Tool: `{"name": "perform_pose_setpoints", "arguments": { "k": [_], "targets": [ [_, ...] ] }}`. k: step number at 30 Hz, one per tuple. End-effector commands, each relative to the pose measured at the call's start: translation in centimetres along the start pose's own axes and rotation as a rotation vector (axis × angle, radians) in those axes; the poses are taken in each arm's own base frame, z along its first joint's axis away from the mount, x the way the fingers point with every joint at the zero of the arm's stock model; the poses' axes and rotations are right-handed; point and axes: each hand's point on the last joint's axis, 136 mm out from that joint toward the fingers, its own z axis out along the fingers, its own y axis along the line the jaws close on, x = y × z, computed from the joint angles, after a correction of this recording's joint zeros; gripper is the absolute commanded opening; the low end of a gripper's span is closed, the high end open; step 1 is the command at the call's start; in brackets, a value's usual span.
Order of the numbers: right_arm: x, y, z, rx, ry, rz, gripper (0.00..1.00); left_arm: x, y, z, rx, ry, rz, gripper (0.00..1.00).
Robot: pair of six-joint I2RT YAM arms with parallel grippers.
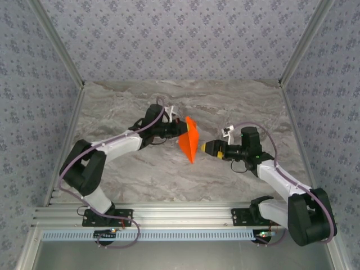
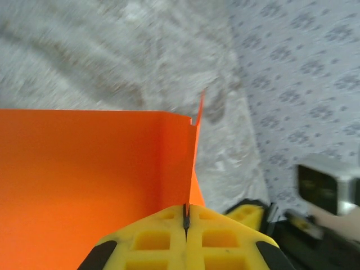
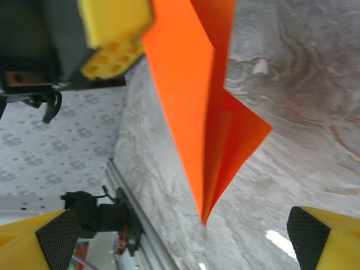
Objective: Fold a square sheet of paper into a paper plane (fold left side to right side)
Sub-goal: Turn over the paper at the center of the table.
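As patterned walls [image 1: 185,34] ring the marbled tabletop [image 1: 236,104], orange paper [image 1: 189,142] hangs above.

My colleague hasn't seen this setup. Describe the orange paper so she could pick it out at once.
Over the middle of the marble table, the left gripper is shut on the paper plane. It alone is bright orange, creased and tapering to a point.

Paper [image 1: 189,140]: plain bright orange, no print. Bench [image 1: 236,107]: grey-beige marbling with darker veins. Walls [image 1: 169,34]: pale grey-lilac with a small repeating floral motif. Left fingers [image 2: 152,242]: yellow. Right fingers [image 3: 329,239]: yellow with black dimpled pads. Arms [image 1: 121,143]: white and black links. Rail [image 1: 185,214]: silver.
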Motion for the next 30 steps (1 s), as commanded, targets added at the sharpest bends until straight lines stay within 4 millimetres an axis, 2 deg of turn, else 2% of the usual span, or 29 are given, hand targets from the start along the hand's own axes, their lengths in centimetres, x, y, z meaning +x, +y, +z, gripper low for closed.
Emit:
{"name": "perform_pose_setpoints", "arguments": {
  "k": [1, 6, 8, 13, 17, 20, 23, 27, 29, 30],
  "targets": [
    [-1.3, 3.3, 0.1, -0.153, -0.001, -0.018, 1.00, -2.6, -3.8, -2.3, 0.042, -0.061, 0.052, 0.01],
    [-1.9, 5.3, 1.3, -0.233, 0.012, -0.032, 1.00, -4.1, -7.5, -3.9, 0.131, -0.095, 0.057, 0.01],
    [-2.2, 6.4, 1.7, -0.268, 0.005, -0.040, 0.99, -4.4, -8.4, -4.2, 0.163, -0.101, 0.050, 0.01],
    [-3.4, 8.3, 2.5, -0.318, -0.022, -0.056, 0.99, -4.4, -9.9, -4.6, 0.233, -0.098, 0.026, 0.01],
    [-4.5, 9.4, 2.5, -0.356, -0.048, -0.045, 0.90, -4.2, -10.4, -4.9, 0.273, -0.097, 0.004, 0.01],
    [-4.8, 10.0, 2.6, -0.365, -0.051, -0.043, 0.79, -4.2, -10.8, -5.1, 0.308, -0.098, -0.010, 0.01],
    [-5.0, 10.2, 2.4, -0.366, -0.061, -0.042, 0.62, -4.1, -11.0, -5.2, 0.317, -0.092, -0.011, 0.01],
    [-4.9, 9.9, 2.2, -0.331, -0.063, -0.052, 0.34, -3.8, -10.4, -5.1, 0.301, -0.088, -0.016, 0.01],
    [-4.6, 9.6, 2.1, -0.288, -0.059, -0.078, 0.20, -3.6, -10.0, -5.2, 0.289, -0.087, -0.016, 0.05],
    [-4.4, 9.4, 2.1, -0.264, -0.052, -0.089, 0.17, -3.6, -9.7, -5.3, 0.279, -0.088, -0.016, 0.09]
  ]
}}
